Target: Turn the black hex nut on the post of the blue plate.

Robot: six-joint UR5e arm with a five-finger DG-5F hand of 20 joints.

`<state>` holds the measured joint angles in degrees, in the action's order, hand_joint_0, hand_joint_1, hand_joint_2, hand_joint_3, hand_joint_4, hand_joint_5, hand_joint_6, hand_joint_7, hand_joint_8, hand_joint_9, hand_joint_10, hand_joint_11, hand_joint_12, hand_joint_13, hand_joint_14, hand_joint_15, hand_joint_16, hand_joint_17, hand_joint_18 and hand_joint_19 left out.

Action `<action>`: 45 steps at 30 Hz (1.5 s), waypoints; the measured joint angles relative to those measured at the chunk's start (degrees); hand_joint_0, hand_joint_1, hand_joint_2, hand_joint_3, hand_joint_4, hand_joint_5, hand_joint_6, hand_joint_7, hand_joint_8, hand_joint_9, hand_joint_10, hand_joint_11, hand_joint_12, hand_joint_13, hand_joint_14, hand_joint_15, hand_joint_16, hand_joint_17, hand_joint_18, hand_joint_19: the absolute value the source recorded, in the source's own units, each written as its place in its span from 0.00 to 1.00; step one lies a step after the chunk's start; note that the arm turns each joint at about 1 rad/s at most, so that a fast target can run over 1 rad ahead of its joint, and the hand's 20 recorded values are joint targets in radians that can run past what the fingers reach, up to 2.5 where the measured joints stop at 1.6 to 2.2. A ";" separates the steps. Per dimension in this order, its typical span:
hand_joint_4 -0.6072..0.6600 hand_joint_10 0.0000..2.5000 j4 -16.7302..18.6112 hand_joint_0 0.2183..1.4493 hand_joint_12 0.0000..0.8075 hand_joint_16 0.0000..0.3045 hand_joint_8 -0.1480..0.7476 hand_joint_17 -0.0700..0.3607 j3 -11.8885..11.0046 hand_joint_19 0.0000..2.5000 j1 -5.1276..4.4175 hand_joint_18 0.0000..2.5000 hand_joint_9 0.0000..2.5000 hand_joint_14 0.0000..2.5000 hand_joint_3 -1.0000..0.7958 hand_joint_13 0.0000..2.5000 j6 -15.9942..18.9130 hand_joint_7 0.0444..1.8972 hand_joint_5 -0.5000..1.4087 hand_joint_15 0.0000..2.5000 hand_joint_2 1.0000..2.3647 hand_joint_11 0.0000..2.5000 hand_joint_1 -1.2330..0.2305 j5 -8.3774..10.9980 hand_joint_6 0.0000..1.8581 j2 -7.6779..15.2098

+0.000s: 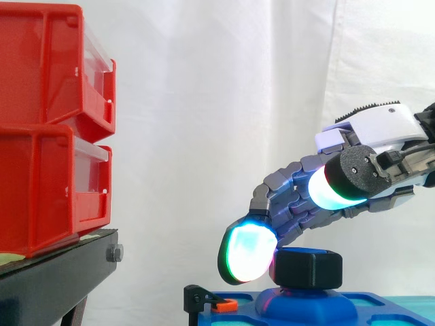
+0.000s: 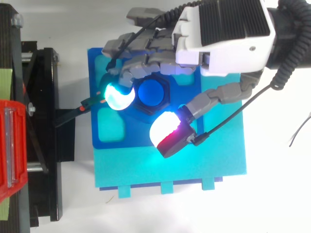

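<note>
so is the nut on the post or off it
on: the black nut sits level on the blue post, whose top shows through its middle, above the blue plate

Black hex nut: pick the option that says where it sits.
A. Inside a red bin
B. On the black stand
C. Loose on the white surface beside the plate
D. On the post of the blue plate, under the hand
D: the black hex nut sits on the post rising from the blue plate, with the hand above it.
</note>
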<state>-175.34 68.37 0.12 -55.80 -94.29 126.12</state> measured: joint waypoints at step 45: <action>0.62 0.00 1.13 0.19 0.45 0.18 0.42 0.45 -3.40 0.00 2.98 0.00 0.07 0.00 0.28 0.05 -1.69 0.41 0.15 0.00 0.00 0.00 0.61 -3.54 0.27 0.00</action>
<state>-174.21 64.97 3.10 -57.49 -97.84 126.13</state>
